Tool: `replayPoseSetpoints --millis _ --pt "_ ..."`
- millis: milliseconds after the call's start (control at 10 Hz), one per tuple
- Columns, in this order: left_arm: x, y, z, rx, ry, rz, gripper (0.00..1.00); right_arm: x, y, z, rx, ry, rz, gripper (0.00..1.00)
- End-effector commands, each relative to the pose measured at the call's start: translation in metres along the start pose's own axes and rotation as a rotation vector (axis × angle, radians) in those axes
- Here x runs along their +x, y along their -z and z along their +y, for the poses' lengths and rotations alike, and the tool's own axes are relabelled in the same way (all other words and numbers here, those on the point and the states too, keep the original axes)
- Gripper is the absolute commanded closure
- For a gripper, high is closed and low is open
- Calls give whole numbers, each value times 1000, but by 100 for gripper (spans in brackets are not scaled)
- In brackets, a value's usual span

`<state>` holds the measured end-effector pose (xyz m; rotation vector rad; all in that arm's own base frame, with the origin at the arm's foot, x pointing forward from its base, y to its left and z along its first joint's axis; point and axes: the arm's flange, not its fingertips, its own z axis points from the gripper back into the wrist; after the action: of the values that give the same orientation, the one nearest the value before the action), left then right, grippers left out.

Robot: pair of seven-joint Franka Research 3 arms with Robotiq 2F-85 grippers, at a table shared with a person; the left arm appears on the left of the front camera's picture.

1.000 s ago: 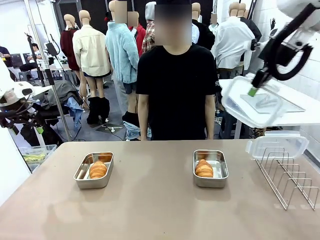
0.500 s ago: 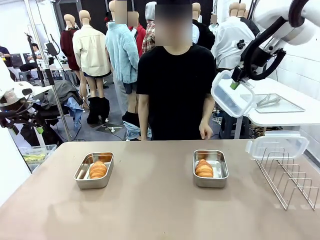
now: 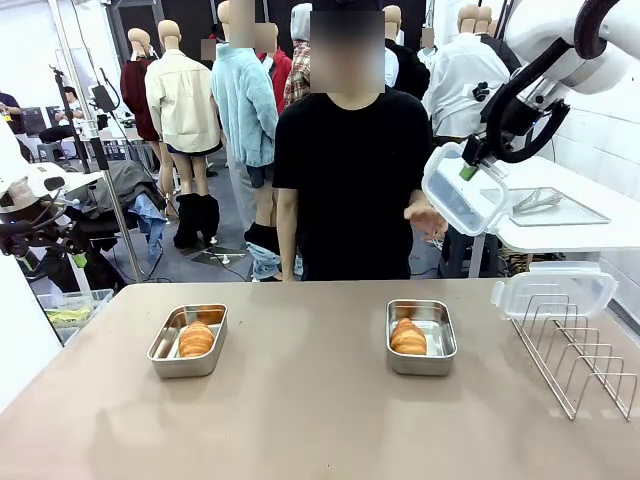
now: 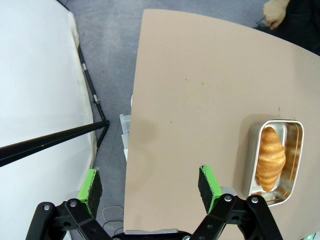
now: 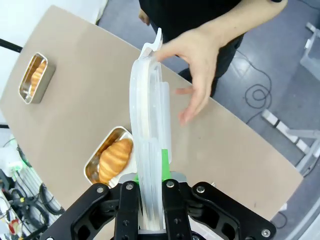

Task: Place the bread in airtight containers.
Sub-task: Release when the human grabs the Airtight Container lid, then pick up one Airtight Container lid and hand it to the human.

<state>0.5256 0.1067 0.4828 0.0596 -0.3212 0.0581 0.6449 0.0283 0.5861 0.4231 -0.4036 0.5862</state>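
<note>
Up at right, right claw point(image 3: 468, 170) clamped on clear lid point(image 3: 460, 200), person's hand point(image 3: 427, 218) perhaps touching, left claw point(image 4: 150, 186) wide open.

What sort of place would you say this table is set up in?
Probably a robotics lab, not a kitchen: a white robot arm holds a clear lid, a metal stand rises nearby, and cables trail over the grey floor.

Golden-brown ridged bread point(image 3: 196, 339), silver tins point(image 3: 421, 366), tan table point(image 3: 300, 425), clear lid point(image 3: 465, 198)
</note>
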Motion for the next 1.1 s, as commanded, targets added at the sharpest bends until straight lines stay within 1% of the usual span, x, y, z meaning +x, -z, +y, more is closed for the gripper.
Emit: replayPoseSetpoints --millis 0,1000 --pt "0 -2 0 19 -6 -1 0 -1 -2 2 -4 0 1 100" --pt "0 -2 0 19 -6 -1 0 -1 -2 2 -4 0 1 100"
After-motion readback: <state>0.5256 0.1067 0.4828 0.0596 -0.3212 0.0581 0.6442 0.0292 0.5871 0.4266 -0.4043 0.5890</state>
